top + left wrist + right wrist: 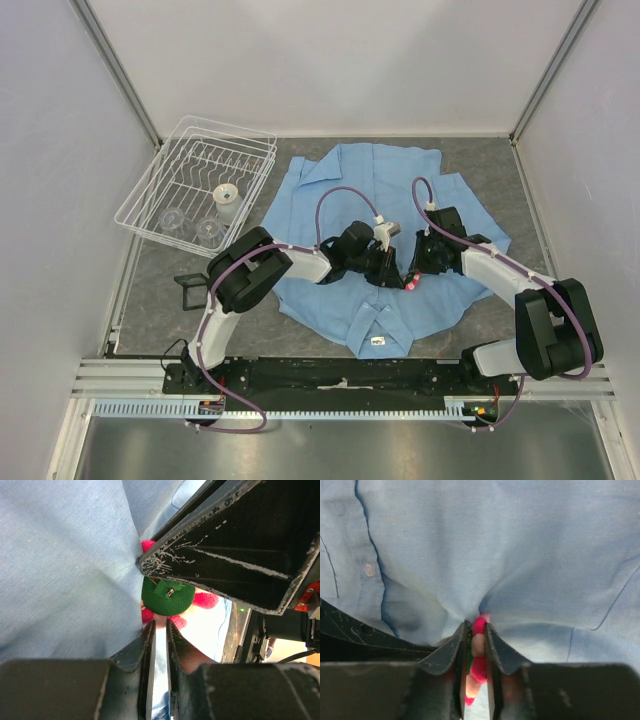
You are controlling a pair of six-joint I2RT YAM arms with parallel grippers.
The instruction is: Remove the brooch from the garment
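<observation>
Clamping edge-on, the right gripper [476, 630] grasps the small pink-red flower-shaped brooch [479, 667], which is still pinned to the front of the large light blue fabric shirt [495, 545]. We note the left gripper [160, 626] just beside it, nearly shut at the brooch's edge. We judge the pull should run away from the left gripper. Far left, the white wire dish rack [200, 185] stands well apart.

Well to the left of the left gripper [387, 268] and farther back, a white wire dish rack [205, 160] holds a small white cup [228, 195] and two clear glasses [172, 218], while a small black stand [190, 292] sits on the grey table [160, 300], left and slightly nearer.
</observation>
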